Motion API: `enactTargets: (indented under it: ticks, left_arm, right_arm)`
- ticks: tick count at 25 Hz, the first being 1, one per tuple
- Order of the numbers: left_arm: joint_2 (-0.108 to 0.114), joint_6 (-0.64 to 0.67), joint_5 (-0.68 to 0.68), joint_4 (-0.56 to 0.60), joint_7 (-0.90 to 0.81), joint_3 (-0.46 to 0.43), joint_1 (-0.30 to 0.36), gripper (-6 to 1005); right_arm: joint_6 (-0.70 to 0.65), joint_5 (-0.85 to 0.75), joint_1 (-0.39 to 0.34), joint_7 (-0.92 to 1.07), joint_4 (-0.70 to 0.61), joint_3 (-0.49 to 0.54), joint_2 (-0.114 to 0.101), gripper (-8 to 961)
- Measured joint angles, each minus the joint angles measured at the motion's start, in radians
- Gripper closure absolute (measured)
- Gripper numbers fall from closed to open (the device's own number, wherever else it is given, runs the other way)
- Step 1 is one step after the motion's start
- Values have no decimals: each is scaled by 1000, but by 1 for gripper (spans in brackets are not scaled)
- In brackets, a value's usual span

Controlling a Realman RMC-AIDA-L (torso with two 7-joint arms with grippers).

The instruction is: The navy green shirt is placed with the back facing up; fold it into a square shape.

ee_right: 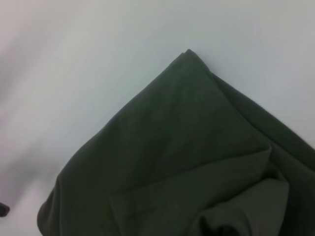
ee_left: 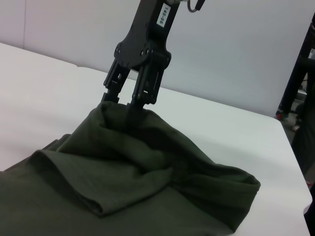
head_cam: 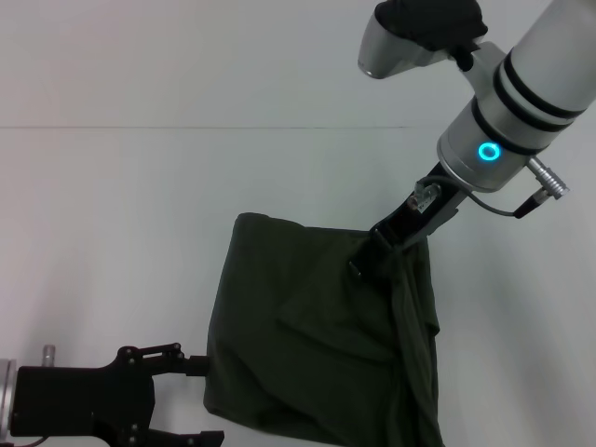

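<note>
Nearest me, my left gripper (head_cam: 191,400) low at the table's (head_cam: 112,233) near edge, fingers spread, just beside the navy green shirt (head_cam: 307,345) — bunched mid-table, its far right corner raised in a peak at my open right gripper (ee_left: 124,104) — folds draping down.

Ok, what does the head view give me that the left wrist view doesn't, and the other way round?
Only the head view shows the left end effector, low at the shirt's left edge with its fingers spread, and the shirt's whole crumpled outline. Only the left wrist view shows the right end effector's fingers up close, open at a raised peak of cloth. Both show the navy green shirt on the white table, with the right end effector open at it.
</note>
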Motion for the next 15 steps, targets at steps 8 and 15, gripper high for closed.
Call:
enactTargets:
  ticks: [8, 15]
  left_arm:
    - [-1, -3, 0, 0, 0, 0, -1, 127]
    - [-4, -3, 0, 0, 0, 0, -1, 131]
  right_arm:
    - [30, -6, 11, 1, 42, -19, -4, 42]
    - [42, -36, -5, 2, 43, -12, -9, 41]
